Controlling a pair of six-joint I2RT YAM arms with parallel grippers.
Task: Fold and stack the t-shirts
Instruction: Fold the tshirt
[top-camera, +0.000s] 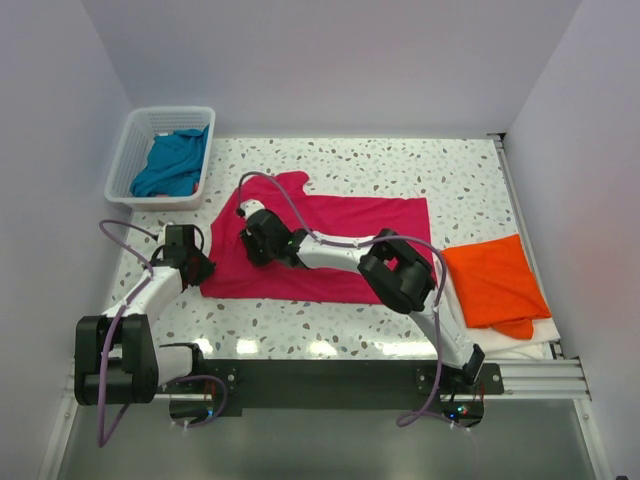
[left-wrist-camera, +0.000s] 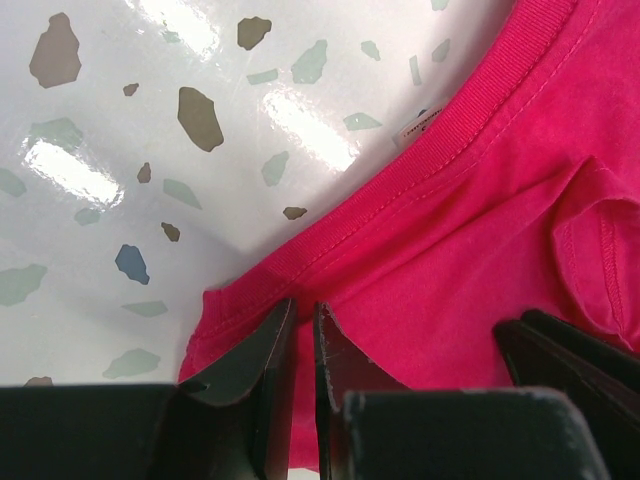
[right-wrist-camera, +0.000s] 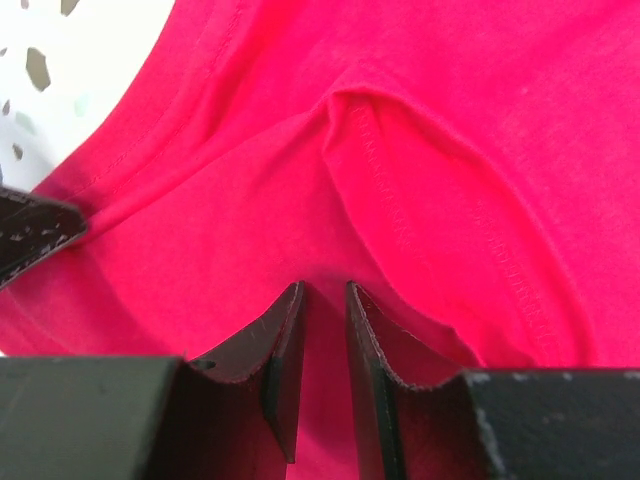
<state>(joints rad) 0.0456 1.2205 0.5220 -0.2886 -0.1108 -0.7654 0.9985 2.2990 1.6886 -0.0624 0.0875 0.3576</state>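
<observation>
The crimson-pink t-shirt (top-camera: 340, 248) lies spread flat across the middle of the table. My left gripper (top-camera: 196, 262) is at its left edge, by the ribbed collar (left-wrist-camera: 440, 140), with its jaws closed to a thin gap on the pink cloth (left-wrist-camera: 305, 312). My right gripper (top-camera: 256, 236) is just right of it on the same shirt, its jaws slightly open over the cloth. The bright orange t-shirt (top-camera: 495, 280) lies folded at the right. The teal-blue t-shirt (top-camera: 172, 162) is bunched in the basket.
The white lattice basket (top-camera: 128, 152) stands at the back left corner. A white cloth (top-camera: 505, 338) lies under the orange shirt near the right front edge. Walls close in the table on the left, back and right.
</observation>
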